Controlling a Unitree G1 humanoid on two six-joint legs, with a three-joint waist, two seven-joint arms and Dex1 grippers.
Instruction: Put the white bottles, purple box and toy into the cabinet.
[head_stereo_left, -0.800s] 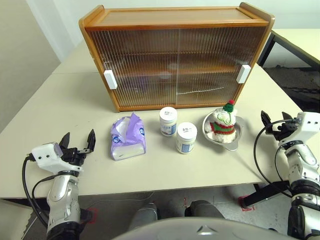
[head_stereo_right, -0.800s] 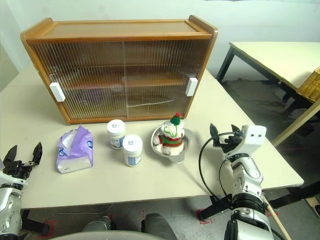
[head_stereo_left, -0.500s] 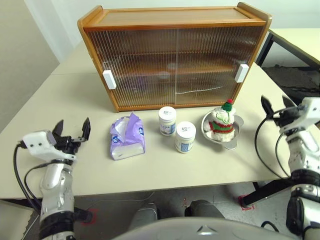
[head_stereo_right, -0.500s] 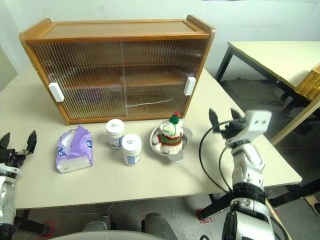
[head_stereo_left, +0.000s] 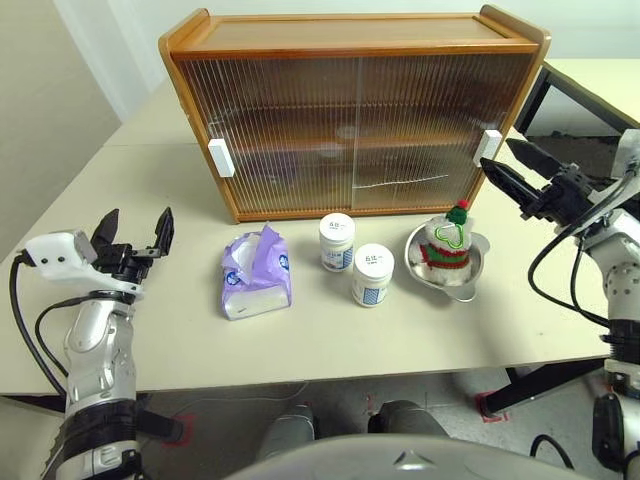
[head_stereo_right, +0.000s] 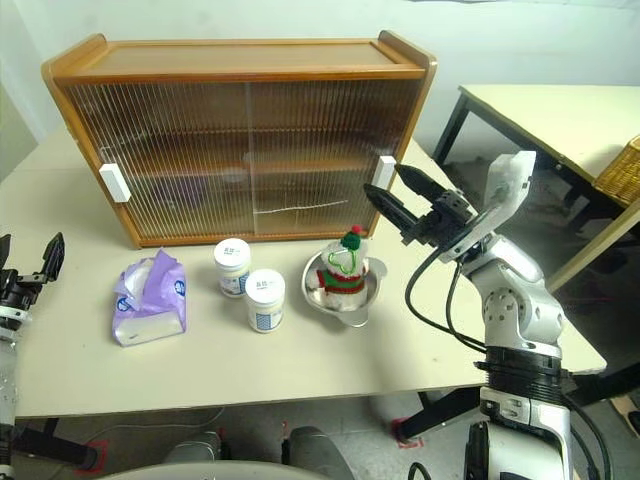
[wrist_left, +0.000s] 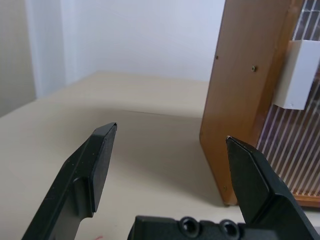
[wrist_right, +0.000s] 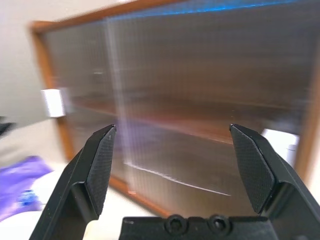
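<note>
While both doors of the cabinet (head_stereo_left: 355, 115) are slid shut, with a white handle at each outer end, everything that's meant to go inside is sitting out on the tabletop (head_stereo_left: 160, 210) in a row just in front of it. From the robot's left: the purple box (head_stereo_left: 257, 273) with tissue poking out the top, then the two white bottles (head_stereo_left: 337, 241) (head_stereo_left: 372, 274) close together, one nearer the cabinet and one a bit toward the near edge, then the toy (head_stereo_left: 447, 241) standing upright in a shallow metal bowl (head_stereo_left: 473, 277).

The left gripper (head_stereo_left: 134, 230) hangs over the left side of the tabletop toward the near edge, fingers spread wide with nothing between them. The purple box is the closest item to it, off to its right and well apart. In the left wrist view the cabinet's left end panel sits past one fingertip.

The right gripper (head_stereo_right: 392, 196) is up in the air at the right end of the cabinet, jaws wide apart and empty, tips pointing at the right door right by its white handle (head_stereo_right: 385, 171). The toy is just below it and slightly toward the near edge, not touching. The bottles are further left of that hand.
</note>
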